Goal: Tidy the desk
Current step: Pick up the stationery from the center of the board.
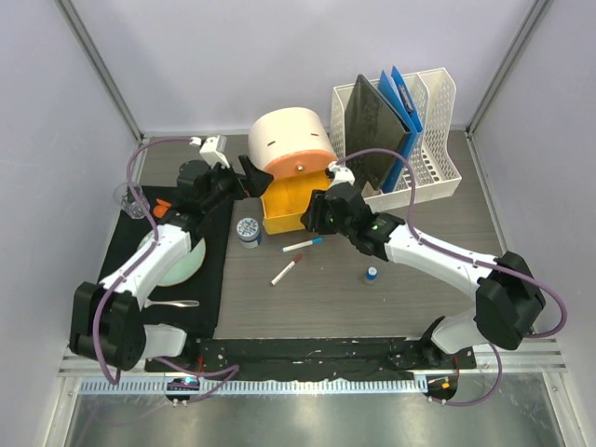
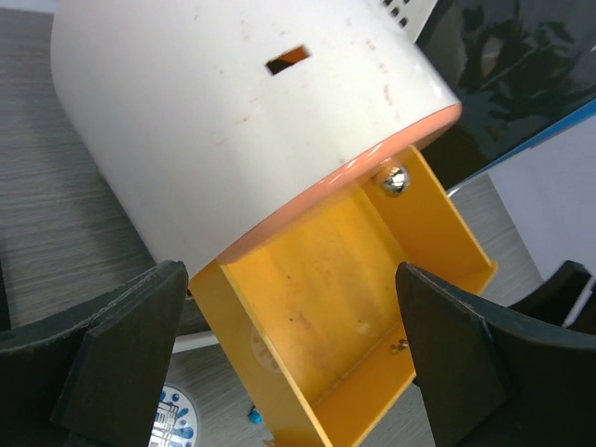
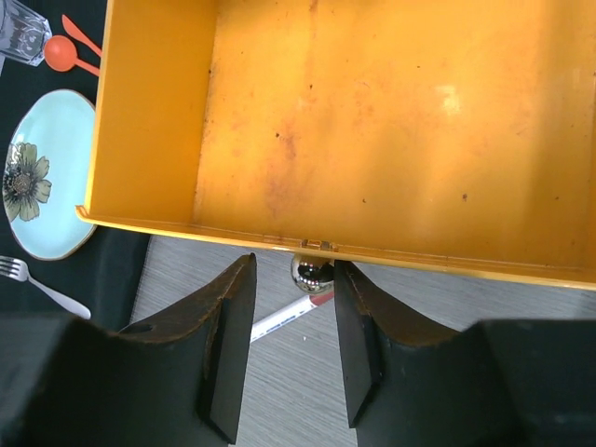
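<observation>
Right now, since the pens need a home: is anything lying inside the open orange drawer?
No, the drawer shows only its bare orange floor in the right wrist view.

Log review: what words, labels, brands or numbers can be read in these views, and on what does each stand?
No text can be read in any view.
On the tin: a blue print on the white lid, too small and blurred to read.
On the marker: nothing legible.
On the plate: a flower picture, no words.
</observation>
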